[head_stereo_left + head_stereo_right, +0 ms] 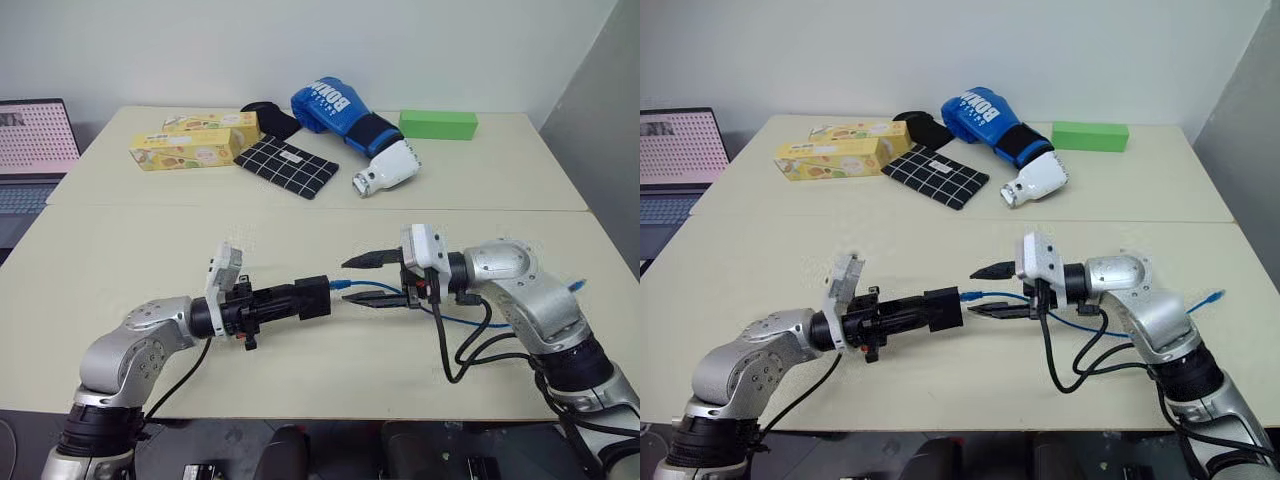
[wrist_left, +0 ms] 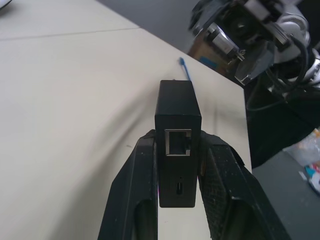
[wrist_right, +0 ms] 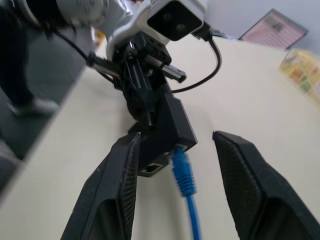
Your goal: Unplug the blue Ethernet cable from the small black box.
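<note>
Our left gripper [image 1: 300, 300] clamped on the small black box [image 1: 314, 297], our right gripper [image 1: 375, 280] spread wide around the blue Ethernet cable [image 3: 182, 172], plug at the box's port, seating unclear, cable trailing behind the right arm.

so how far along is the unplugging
Done: the left gripper is shut on the small matte black box. In hand: the right gripper is open around the thin bright-blue Ethernet cable, whose plug is at the box's port. Left: grip and pull it out.
</note>
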Available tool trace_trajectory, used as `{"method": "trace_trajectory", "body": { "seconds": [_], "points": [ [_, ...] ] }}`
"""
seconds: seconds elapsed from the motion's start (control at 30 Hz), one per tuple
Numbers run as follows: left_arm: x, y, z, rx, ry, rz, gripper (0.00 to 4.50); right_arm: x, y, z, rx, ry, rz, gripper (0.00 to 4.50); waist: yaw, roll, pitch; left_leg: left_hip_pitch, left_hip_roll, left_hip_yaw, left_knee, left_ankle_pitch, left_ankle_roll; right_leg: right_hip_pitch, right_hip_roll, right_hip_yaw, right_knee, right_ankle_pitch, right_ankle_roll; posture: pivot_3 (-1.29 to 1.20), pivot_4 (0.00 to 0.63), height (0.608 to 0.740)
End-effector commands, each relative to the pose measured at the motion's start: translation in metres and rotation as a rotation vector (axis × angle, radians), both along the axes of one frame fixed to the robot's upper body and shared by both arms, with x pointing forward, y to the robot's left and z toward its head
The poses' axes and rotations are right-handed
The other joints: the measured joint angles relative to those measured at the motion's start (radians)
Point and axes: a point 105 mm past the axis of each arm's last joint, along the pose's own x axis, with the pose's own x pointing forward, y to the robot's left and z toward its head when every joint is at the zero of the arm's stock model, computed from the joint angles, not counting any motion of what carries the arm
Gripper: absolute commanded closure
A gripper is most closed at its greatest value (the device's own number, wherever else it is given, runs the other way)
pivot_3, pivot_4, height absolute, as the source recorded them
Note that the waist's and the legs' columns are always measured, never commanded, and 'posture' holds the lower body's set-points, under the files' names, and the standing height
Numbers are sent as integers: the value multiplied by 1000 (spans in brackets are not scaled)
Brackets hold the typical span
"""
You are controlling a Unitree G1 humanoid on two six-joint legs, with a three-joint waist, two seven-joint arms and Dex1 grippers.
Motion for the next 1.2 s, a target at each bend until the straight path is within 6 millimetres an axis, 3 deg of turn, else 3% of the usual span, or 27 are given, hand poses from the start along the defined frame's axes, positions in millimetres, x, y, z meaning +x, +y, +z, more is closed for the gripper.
{"method": "trace_trajectory", "body": {
  "seconds": [0.03, 0.77, 1.2],
  "points": [
    [-5, -1, 7, 44, -85, -102, 3723, -7, 3, 10, 69, 147, -10, 2070, -2, 0, 0, 0, 0, 0, 0, 0, 0, 0, 0, 0, 0, 0, 0, 0, 150, 740],
    [-4, 5, 2, 79, -136, -141, 3724, -4, 21, -19, 22, 242, -82, 2070, -3, 0, 0, -1, -1, 1, -1, 0, 0, -1, 1, -1, -1, 0, 0, 0, 150, 740],
    [-3, 5, 2, 74, -139, -139, 3724, -5, 22, -23, 1, 251, -70, 2070, -3, 0, 0, -1, -1, 1, -1, 0, 0, -1, 2, -1, -1, 0, 0, 0, 150, 740]
  ]
}}
